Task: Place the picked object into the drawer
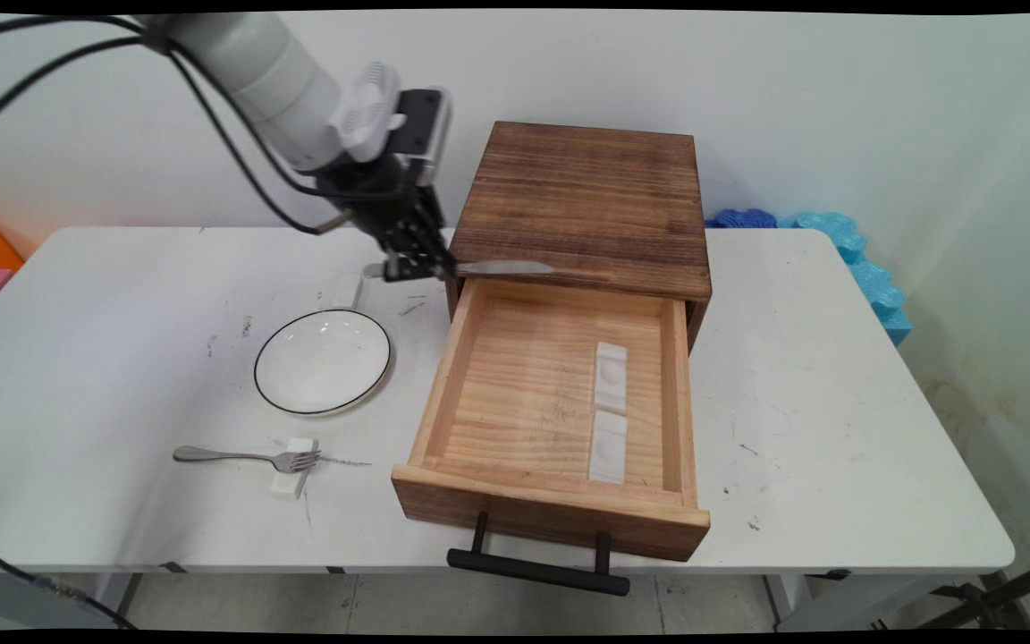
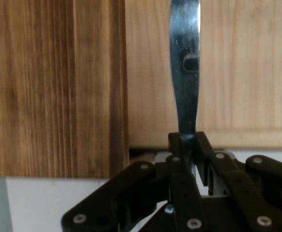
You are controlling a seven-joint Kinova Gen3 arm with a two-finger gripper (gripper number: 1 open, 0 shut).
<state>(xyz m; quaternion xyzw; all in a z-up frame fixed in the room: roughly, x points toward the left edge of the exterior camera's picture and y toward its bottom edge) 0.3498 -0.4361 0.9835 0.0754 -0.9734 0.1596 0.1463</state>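
gripper (image 1: 409, 266) clamped on knife (image 1: 502, 267) handle, blade level, poking over open drawer's (image 1: 515, 376) back-left corner | knife: flat, shiny steel | drawer: pale grained pine, two white rests (image 1: 610, 411) inside | box (image 1: 586, 201): dark stained wood | fork (image 1: 247, 458) propped on white rest, glossy black-rimmed bowl (image 1: 322, 360) on table (image 1: 122, 358)

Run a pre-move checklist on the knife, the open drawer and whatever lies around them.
1. Black two-finger gripper shut on the flat silver metal knife: ok.
2. Knife level, blade reaching over the drawer's back-left corner: ok.
3. Light wooden drawer pulled open from the dark brown wooden cabinet: ok.
4. Two white rests on the drawer's right side, nothing on them: ok.
5. White black-rimmed bowl and silver fork lie apart from the drawer: ok.
6. Grip firmness: cannot tell.
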